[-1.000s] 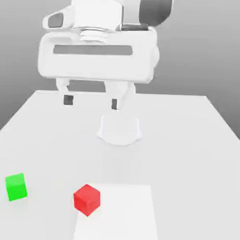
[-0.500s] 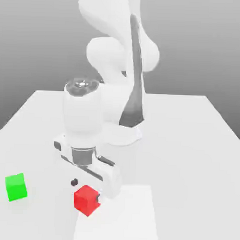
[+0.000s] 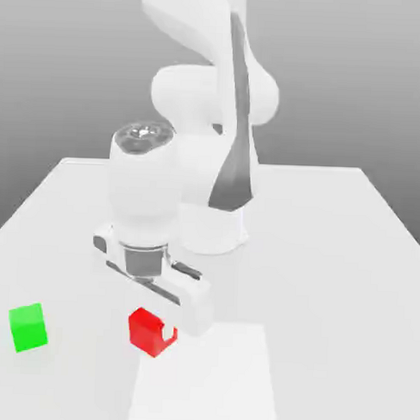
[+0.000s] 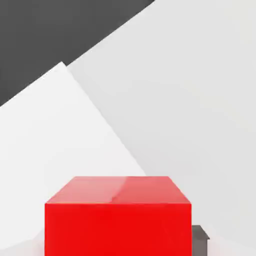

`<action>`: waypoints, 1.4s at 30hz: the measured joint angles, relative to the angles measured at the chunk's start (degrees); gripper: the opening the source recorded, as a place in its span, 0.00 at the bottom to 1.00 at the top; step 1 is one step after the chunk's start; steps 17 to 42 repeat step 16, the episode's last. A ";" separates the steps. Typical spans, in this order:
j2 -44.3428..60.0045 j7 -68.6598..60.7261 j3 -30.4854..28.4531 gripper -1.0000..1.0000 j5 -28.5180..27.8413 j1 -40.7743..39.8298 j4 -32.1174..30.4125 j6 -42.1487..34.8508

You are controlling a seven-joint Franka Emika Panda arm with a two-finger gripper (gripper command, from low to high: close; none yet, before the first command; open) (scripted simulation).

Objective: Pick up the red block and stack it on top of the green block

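Observation:
The red block (image 3: 144, 330) hangs just above the table near its front edge, and my gripper (image 3: 152, 332) is shut on it from above. One white finger (image 3: 167, 333) overlaps the block's side toward the exterior view's right. In the hand view the red block (image 4: 118, 220) sits close under the camera, with a dark finger pad (image 4: 200, 239) against its side. The green block (image 3: 28, 327) rests on the table, well off to the exterior view's left of the red block and apart from the gripper.
The white table (image 3: 331, 252) carries a lighter square patch (image 3: 216, 384) under and to the right of the red block. The arm's base (image 3: 211, 230) stands at the table's middle back.
The arm came down from high above onto the red block and closed on it. Since half a second ago the hand and the block have risen slightly off the table.

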 joint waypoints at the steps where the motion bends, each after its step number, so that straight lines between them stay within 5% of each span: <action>1: -0.23 -1.58 -0.97 0.00 0.08 -2.21 0.78 -1.02; 7: -0.63 -11.93 -6.71 0.00 0.57 -15.20 6.11 -6.78; 12: 7.51 -15.89 -5.64 0.00 3.55 -17.05 7.46 -0.11; 13: 9.24 -16.36 -5.21 1.00 4.16 -17.37 7.56 1.51; 42: 9.24 -16.36 -5.21 1.00 4.16 -17.37 7.56 1.51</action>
